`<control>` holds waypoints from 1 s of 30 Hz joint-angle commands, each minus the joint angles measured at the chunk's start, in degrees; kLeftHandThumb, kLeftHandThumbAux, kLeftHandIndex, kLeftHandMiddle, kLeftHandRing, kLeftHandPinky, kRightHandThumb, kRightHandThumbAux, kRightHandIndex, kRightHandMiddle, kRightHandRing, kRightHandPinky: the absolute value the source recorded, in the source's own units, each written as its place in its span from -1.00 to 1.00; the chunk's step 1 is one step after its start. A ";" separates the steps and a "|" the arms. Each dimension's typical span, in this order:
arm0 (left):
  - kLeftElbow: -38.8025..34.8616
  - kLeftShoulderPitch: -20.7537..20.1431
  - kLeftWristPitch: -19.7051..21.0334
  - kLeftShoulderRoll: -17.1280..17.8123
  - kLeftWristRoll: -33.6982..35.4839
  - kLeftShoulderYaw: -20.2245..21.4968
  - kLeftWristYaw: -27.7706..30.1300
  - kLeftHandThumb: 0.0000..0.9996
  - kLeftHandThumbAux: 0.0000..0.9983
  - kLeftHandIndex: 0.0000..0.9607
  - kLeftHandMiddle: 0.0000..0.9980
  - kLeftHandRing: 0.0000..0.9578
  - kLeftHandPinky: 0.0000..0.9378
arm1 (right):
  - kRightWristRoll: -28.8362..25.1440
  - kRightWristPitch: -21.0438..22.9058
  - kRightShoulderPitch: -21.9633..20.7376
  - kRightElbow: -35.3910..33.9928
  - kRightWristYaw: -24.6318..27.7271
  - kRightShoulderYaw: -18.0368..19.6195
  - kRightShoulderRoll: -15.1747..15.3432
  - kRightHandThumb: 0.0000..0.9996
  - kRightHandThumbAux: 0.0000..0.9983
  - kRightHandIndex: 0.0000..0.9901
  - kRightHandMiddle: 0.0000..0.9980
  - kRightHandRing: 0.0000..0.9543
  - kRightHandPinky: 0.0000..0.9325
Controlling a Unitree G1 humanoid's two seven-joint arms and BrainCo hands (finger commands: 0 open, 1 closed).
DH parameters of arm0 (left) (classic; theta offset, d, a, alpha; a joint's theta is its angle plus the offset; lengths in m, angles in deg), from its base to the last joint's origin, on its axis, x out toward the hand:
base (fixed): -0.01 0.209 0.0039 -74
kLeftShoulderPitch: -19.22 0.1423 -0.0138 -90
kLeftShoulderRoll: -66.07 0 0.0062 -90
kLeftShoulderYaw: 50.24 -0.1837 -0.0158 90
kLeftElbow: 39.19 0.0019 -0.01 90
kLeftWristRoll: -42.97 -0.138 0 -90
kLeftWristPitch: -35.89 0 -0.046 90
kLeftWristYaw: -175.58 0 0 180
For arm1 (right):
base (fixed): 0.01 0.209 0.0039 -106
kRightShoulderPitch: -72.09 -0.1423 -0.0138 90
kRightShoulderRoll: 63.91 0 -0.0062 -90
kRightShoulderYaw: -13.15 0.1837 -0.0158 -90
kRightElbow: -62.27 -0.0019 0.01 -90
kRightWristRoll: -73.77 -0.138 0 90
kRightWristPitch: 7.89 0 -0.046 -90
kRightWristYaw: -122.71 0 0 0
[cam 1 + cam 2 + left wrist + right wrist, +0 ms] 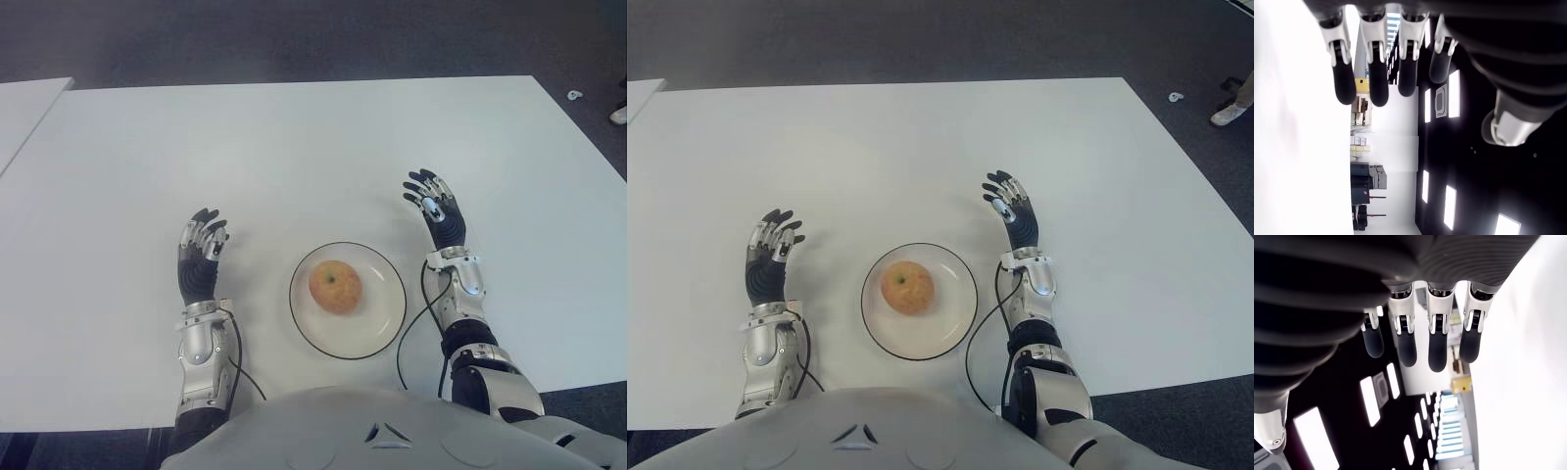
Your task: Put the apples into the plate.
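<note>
One orange-red apple (335, 287) lies in the middle of a white, dark-rimmed plate (383, 323) near the table's front edge. My left hand (200, 250) shows to the left of the plate, palm facing inward, fingers extended and holding nothing. To the right of the plate and a little farther back, my right hand (434, 208) is also spread with nothing in it. Each wrist view shows straight fingers (1376, 73) (1435, 340) and no apple.
The white table (294, 157) stretches wide behind the plate. A second white table edge (20, 108) shows at the far left. Dark floor lies beyond, with a small white object (574, 95) at the far right.
</note>
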 commanded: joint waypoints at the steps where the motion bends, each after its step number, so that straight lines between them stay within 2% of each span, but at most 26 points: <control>1: -0.32 0.47 0.83 -0.23 1.25 0.01 1.34 -0.28 0.02 -0.59 -0.53 -0.37 -0.26 | 1.17 0.48 4.78 -0.38 -1.66 -0.91 -1.81 -0.37 0.11 -0.67 -0.54 -0.52 -0.42; 13: -1.74 1.18 1.13 0.28 1.98 0.67 2.61 -0.26 0.01 -0.60 -0.53 -0.38 -0.27 | 0.78 1.51 6.65 -1.77 -2.10 -1.02 -1.88 -0.34 0.06 -0.65 -0.51 -0.48 -0.36; 17: -2.42 1.50 1.33 0.44 2.17 0.83 2.96 -0.28 -0.01 -0.58 -0.54 -0.39 -0.26 | 0.72 1.72 7.53 -3.10 -2.03 -1.25 -2.00 -0.33 0.04 -0.65 -0.51 -0.49 -0.40; 30: -4.63 2.18 3.31 0.14 2.57 0.18 4.09 -0.23 -0.02 -0.56 -0.49 -0.33 -0.21 | 3.17 3.77 12.91 -9.59 -4.12 -3.81 -2.07 -0.38 0.07 -0.66 -0.48 -0.46 -0.38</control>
